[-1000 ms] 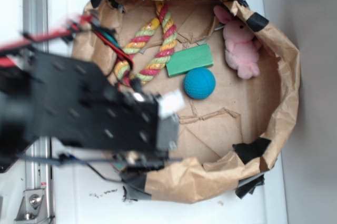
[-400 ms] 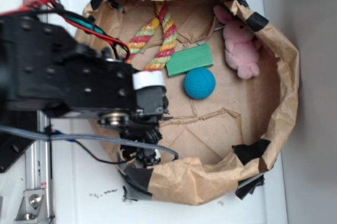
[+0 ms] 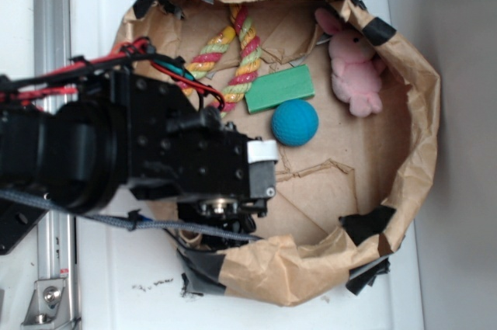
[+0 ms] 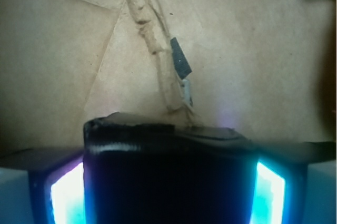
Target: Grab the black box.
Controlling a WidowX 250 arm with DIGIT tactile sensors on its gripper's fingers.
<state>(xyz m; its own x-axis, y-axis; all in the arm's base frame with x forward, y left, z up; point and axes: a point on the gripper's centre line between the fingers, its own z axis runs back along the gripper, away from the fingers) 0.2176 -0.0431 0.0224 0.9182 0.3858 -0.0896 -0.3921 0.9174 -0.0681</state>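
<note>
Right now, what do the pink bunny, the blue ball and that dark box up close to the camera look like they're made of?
The pink bunny looks like soft plush: fuzzy, floppy limbs. The blue ball seems to be rubber or foam, matte with a dimpled skin. The black box between the gripper fingers looks like card or plastic, dark with a slight sheen along its top edge; the material is hard to tell.

Bright, even ext. view; wrist cam dim, soft-focus, blue-violet glare at lower corners.

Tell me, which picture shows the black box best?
The wrist view: the black box fills the lower frame between the gripper's glowing fingers. In the exterior view the arm hides it completely.
</note>
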